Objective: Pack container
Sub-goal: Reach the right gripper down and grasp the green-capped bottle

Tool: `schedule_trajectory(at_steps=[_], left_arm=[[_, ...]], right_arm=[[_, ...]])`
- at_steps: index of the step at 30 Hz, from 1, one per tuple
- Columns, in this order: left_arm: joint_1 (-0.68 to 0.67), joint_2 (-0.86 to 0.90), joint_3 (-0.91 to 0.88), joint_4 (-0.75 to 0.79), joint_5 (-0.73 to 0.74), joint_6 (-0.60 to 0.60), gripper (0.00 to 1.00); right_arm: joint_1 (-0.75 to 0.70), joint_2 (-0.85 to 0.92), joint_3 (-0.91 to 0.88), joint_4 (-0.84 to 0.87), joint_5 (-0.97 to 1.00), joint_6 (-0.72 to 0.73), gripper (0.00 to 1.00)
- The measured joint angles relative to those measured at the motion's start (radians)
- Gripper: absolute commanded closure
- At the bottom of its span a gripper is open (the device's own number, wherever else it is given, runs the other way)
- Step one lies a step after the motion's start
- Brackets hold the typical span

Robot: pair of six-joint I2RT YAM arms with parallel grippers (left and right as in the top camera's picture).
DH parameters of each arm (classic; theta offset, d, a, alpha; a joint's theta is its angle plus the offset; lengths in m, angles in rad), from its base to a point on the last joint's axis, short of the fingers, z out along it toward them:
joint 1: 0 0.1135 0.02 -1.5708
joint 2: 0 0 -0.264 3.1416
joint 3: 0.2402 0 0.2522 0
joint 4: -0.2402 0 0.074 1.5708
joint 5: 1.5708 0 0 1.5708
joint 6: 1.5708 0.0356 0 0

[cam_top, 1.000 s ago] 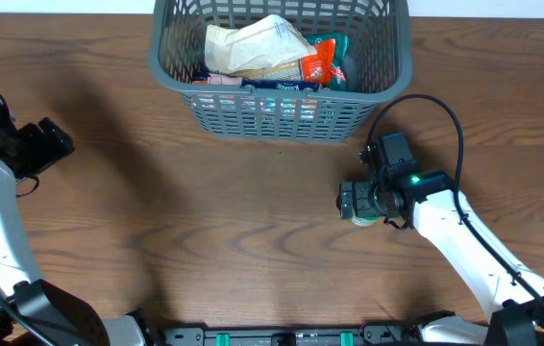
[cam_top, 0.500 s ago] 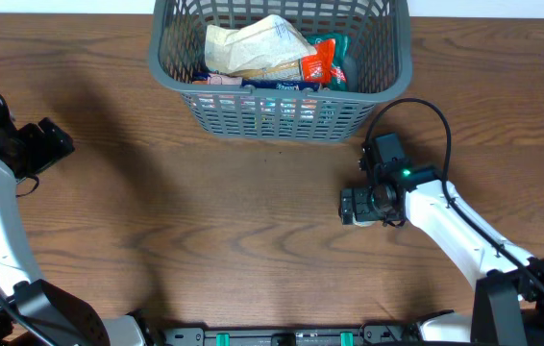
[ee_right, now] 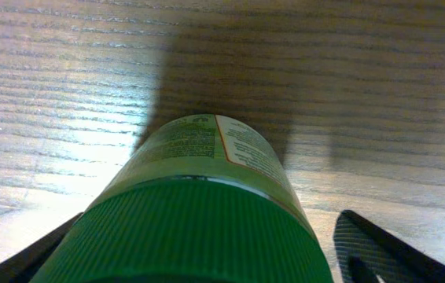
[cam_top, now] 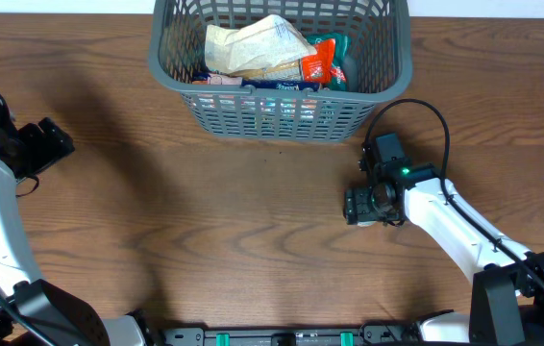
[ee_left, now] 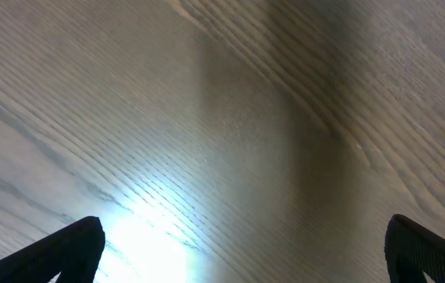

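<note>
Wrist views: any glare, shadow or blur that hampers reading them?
Left wrist: glare whitens the table lower left; a soft shadow band runs down the middle. Right wrist: the jar looms close, label print unreadable, shadow on the wood behind.

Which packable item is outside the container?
The green-lidded jar on the table between the right gripper's fingers; the packets sit inside the container.

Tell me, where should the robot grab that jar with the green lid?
Across its round sides, one finger each side, at the ribbed green lid or just past it. The jar appears to stand upright with the lid toward the right gripper, whose fingers flank it, so come from that end.
</note>
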Motion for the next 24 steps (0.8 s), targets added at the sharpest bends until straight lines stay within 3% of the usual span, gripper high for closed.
schedule_trajectory(at_steps=[5, 9, 14, 18, 21, 24], left_arm=[[0.0, 0.0, 0.0, 0.0, 0.0, 0.0, 0.01], [0.0, 0.0, 0.0, 0.0, 0.0, 0.0, 0.01], [0.0, 0.0, 0.0, 0.0, 0.0, 0.0, 0.01], [0.0, 0.0, 0.0, 0.0, 0.0, 0.0, 0.01], [0.0, 0.0, 0.0, 0.0, 0.0, 0.0, 0.01], [0.0, 0.0, 0.0, 0.0, 0.0, 0.0, 0.01]], right_arm=[[0.0, 0.0, 0.0, 0.0, 0.0, -0.002, 0.34], [0.0, 0.0, 0.0, 0.001, 0.003, -0.005, 0.49], [0.0, 0.0, 0.001, 0.003, 0.008, -0.003, 0.55], [0.0, 0.0, 0.001, 0.003, 0.009, -0.003, 0.7], [0.0, 0.0, 0.001, 0.003, 0.009, -0.003, 0.91], [0.0, 0.0, 0.001, 0.003, 0.009, -0.003, 0.95]])
